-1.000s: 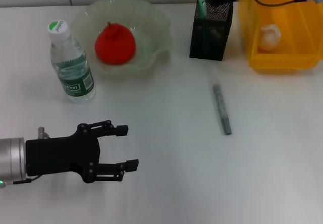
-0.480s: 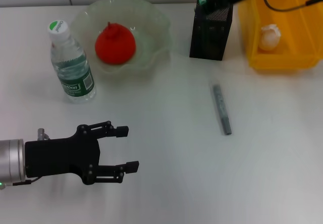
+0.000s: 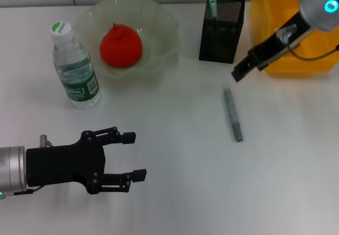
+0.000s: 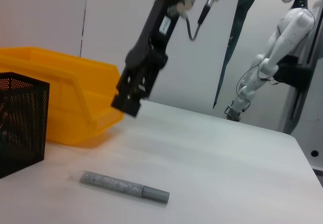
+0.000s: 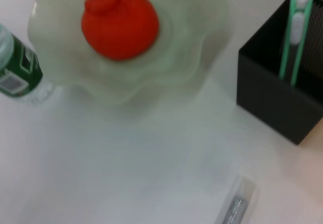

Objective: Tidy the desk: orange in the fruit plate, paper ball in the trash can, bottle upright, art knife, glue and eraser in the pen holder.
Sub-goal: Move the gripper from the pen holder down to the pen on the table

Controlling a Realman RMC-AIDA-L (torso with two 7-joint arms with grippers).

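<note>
Left gripper (image 3: 132, 155) is hovering above the desk (image 3: 175, 192), fingers spread wide with nothing between them. The glue stick (image 3: 232, 114) is lying flat mid-desk, below the pen holder (image 3: 221, 28). The right gripper (image 3: 241, 72) is hanging just above the stick's upper end, and I can't tell if it's open. I reckon it should line up across the stick before dropping. The left wrist view is showing it clear off the desk.

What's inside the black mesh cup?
The mint-green art knife stands upright in the pen holder, with its white end poking above the rim. The mesh walls hide the bottom of the cup, so anything small lying down there, like an eraser, can't be seen.
</note>
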